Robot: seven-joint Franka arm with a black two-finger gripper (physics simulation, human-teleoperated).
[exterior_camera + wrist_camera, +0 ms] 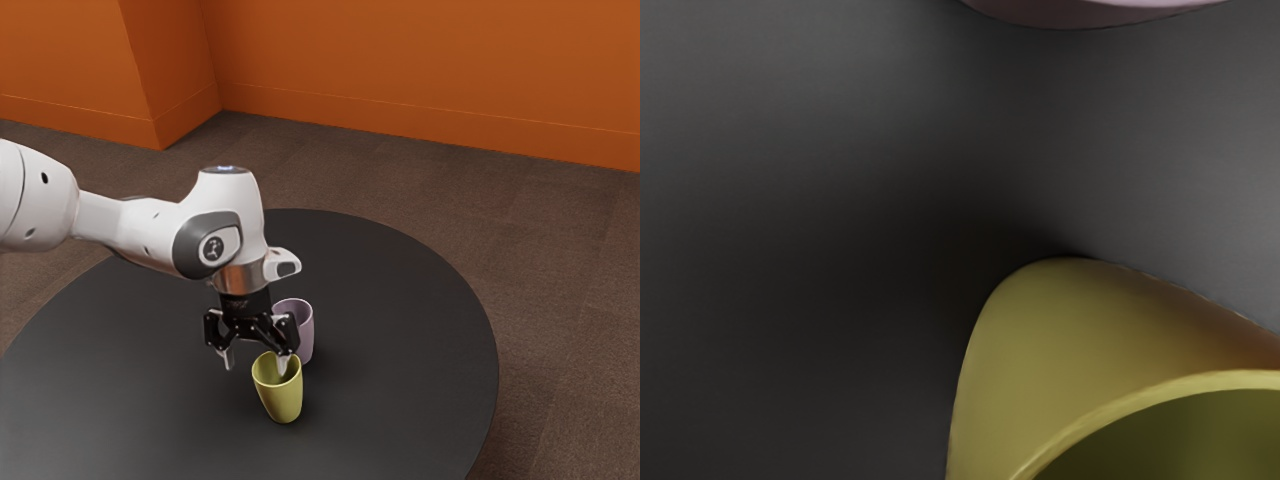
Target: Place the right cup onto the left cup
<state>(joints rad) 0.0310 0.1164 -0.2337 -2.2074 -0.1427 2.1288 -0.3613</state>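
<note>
Cup (283, 396) yellow-green; other cup (306, 334) pale lilac; table (400, 310) black; walls (420, 70) orange.

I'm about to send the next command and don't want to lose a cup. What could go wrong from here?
The open gripper has one finger at the yellow cup's mouth and the other outside it. Closing now might pinch only the cup's wall, so it could swing or slip when lifted.

Lowering first could press on the rim if that finger isn't clear of it, tipping the cup.

The pink cup stands close by; a sideways move might knock it.
</note>
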